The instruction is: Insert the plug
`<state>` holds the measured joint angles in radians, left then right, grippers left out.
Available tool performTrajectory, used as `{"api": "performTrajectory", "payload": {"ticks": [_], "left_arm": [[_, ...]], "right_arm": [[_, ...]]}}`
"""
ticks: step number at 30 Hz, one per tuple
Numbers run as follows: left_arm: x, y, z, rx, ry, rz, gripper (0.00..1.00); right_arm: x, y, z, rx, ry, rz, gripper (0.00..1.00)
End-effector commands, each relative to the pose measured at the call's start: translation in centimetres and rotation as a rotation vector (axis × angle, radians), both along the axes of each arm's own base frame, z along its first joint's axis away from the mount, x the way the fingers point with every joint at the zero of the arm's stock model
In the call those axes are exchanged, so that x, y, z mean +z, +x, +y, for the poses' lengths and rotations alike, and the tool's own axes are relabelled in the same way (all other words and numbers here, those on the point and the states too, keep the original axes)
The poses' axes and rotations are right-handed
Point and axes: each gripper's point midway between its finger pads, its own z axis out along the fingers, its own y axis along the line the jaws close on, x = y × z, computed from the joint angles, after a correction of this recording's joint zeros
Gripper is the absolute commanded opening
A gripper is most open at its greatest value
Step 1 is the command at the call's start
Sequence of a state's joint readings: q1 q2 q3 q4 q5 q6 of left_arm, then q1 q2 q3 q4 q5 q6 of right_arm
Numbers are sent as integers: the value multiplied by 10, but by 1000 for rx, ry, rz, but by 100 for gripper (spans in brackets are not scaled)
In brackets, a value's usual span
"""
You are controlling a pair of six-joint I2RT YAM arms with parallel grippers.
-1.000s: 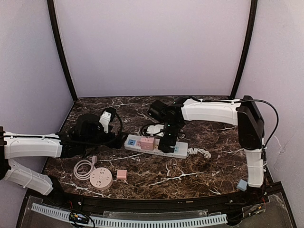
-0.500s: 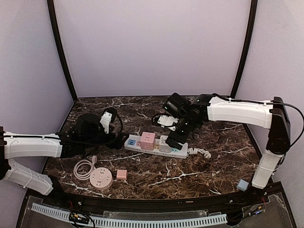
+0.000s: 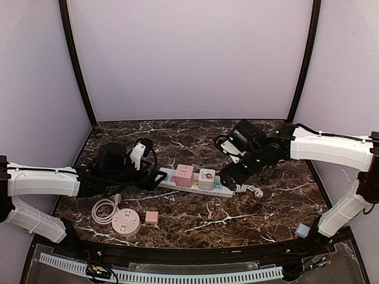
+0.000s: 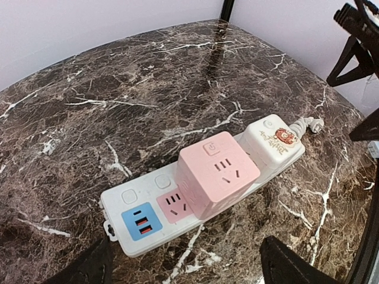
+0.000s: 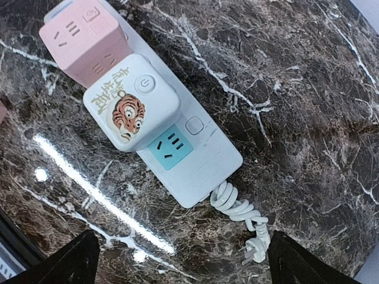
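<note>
- R gripper [image 5: 180, 260]: jaws wide, empty, over white plastic power strip [image 5: 213, 168].
- L gripper [image 4: 189, 269]: jaws wide, empty.
- Vs 1 s ago: R gripper now off strip; white tiger-print cube plug [image 5: 130, 109] uncovered.

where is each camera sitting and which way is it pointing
Top external: above and behind the bases, looking down on the marble table; the left arm and right arm both show.
Left wrist: on the left arm, looking past its open fingers at the power strip.
Right wrist: on the right arm, looking down between its open fingers at the strip's corded end.
Shared: both wrist views show the pink cube and the tiger-printed white cube.
</note>
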<state>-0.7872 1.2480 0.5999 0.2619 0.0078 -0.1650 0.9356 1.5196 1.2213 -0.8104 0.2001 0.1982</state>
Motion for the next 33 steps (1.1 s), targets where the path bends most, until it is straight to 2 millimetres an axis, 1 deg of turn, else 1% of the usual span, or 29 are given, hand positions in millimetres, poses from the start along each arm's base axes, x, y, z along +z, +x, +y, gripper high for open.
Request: {"api": "performTrajectory", "payload": {"ticks": [1, 3, 4, 5, 6, 7, 10, 12, 13, 14, 15, 16, 17, 18, 19, 20, 21, 22, 23, 24, 28, 33], "left_arm": [[10, -5, -10, -52, -13, -23, 86], [9, -5, -10, -53, -8, -24, 86], [9, -6, -10, -53, -5, -24, 86], [9, -5, -10, -52, -4, -25, 86], [6, -3, -8, -35, 2, -26, 83], [5, 2, -4, 0, 11, -33, 82], [1, 10, 7, 85, 4, -58, 78], [-2, 18, 16, 150, 19, -64, 78], [-8, 23, 21, 192, 41, -61, 78], [-9, 25, 22, 208, 51, -57, 78], [-17, 29, 25, 232, 72, -43, 78], [-18, 33, 24, 245, 70, -32, 78], [-27, 35, 23, 247, 83, -9, 78], [-33, 40, 23, 260, 82, 16, 78], [-34, 42, 19, 252, 71, 30, 78], [-43, 45, 20, 260, 77, 56, 77], [-43, 47, 17, 254, 70, 66, 77], [-51, 49, 18, 263, 77, 87, 77], [-51, 51, 15, 255, 69, 93, 76], [-56, 52, 15, 258, 72, 108, 76], [-61, 55, 12, 248, 66, 131, 76], [-68, 58, 8, 227, 58, 166, 75]], "right_arm": [[21, -10, -1, -104, 149, 16, 99], [22, -21, -3, -101, 182, 51, 99], [19, -26, -7, -109, 180, 72, 99], [14, -31, -11, -118, 172, 89, 99], [4, -38, -16, -123, 169, 112, 99], [0, -38, -15, -120, 173, 112, 99], [-9, -31, -5, -115, 205, 84, 99], [-19, -22, 5, -125, 220, 55, 98], [-25, -18, 6, -139, 212, 45, 99], [-34, -15, 5, -156, 192, 39, 98], [-40, -10, 4, -176, 179, 24, 96], [-46, -7, 2, -195, 161, 14, 94], [-51, -4, -1, -216, 142, 2, 90], [-56, -1, -6, -241, 120, -12, 84], [-61, 1, -9, -257, 101, -18, 77], [-65, 2, -11, -267, 89, -19, 75], [-72, 1, -11, -268, 81, -8, 74], [-78, 0, -10, -265, 73, 3, 74], [-82, 0, -11, -268, 63, 8, 74], [-86, 0, -11, -271, 53, 7, 74], [-95, 8, -12, -277, 23, -19, 73], [-108, 16, -8, -274, -9, -34, 72]]}}
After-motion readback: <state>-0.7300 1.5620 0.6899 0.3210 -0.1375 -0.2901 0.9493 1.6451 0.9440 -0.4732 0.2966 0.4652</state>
